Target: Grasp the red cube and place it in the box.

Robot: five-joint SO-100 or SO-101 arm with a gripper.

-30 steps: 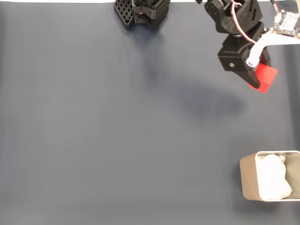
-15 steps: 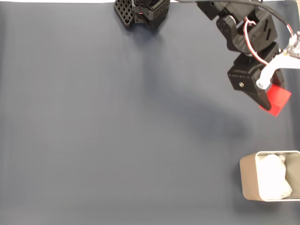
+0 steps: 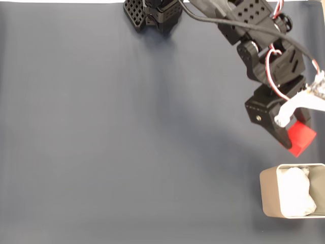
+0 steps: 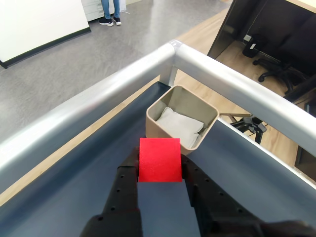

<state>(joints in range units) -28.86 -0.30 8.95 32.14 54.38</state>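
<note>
The red cube (image 3: pixel 299 139) hangs in the air at the right side of the fixed view, just above the box (image 3: pixel 269 193), with my gripper (image 3: pixel 293 137) shut on it. The wrist view shows the same red cube (image 4: pixel 159 159) clamped between my two black fingers (image 4: pixel 127 170), gripper (image 4: pixel 159 165) shut around it. Ahead of it stands the beige box (image 4: pixel 160 129) with rounded corners and a loose white cloth inside. In the fixed view the box sits at the lower right corner, partly cut off by the frame edge.
A dark grey mat (image 3: pixel 127 132) covers the table. The arm's black base (image 3: pixel 152 12) stands at the top centre. In the wrist view a silver metal rail (image 4: pixel 98 98) runs along the table edge close behind the box.
My gripper has carried the red cube downward in the fixed view, from the upper right toward the box. The box has stayed in place.
</note>
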